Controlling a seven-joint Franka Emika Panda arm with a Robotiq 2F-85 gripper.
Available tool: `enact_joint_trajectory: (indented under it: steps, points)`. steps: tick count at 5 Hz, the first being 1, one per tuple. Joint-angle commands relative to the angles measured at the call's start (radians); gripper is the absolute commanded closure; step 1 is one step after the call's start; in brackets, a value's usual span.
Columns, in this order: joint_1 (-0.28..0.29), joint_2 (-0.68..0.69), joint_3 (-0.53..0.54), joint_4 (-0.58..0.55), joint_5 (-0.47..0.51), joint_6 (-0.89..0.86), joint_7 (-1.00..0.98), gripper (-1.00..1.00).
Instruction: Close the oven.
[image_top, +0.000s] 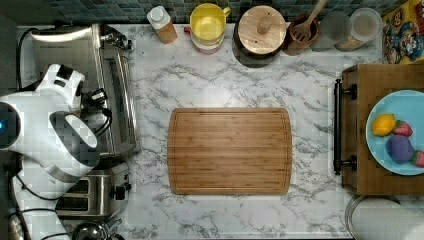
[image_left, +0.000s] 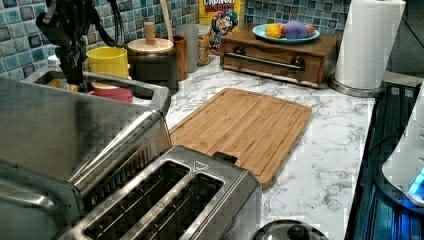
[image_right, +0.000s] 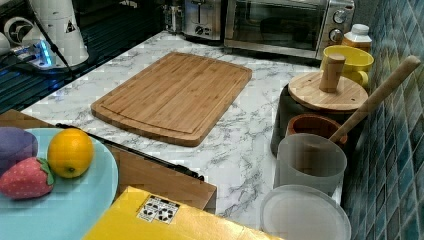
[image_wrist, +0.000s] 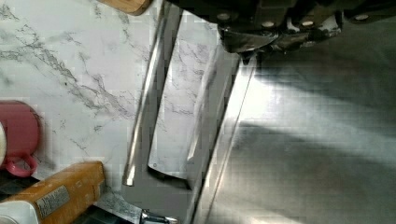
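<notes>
The oven (image_top: 65, 47) is a boxy steel toaster oven at the top view's left edge. In the right view its glass door (image_right: 280, 22) stands tilted open, away from the body. In the wrist view the long bar handle (image_wrist: 149, 93) runs parallel to the brushed steel top (image_wrist: 317, 154), with marble counter showing beside it. My gripper (image_top: 97, 95) hangs over the oven's top near its front edge. The left view has the gripper (image_left: 75, 75) as a dark shape just above the steel top (image_left: 60, 125). Its black base (image_wrist: 280, 23) shows in the wrist view.
A two-slot toaster (image_top: 92, 192) stands beside the oven. A wooden cutting board (image_top: 230, 150) lies mid-counter. A bottle (image_top: 162, 24), yellow mug (image_top: 207, 22) and lidded pot (image_top: 261, 30) line the back wall. A wooden drawer box (image_top: 380, 130) holds a plate of fruit.
</notes>
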Motion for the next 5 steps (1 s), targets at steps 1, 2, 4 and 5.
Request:
enact_joint_trajectory:
  steps: [1,2,4,5]
  points:
    - [-0.017,-0.015,-0.006,0.145,-0.024,-0.186,0.091,1.00]
    - [-0.019,-0.015,-0.005,0.145,-0.024,-0.186,0.091,1.00]
    - [-0.020,-0.015,-0.003,0.145,-0.025,-0.186,0.092,1.00]
    - [-0.006,-0.015,-0.019,0.145,-0.020,-0.186,0.089,1.00]
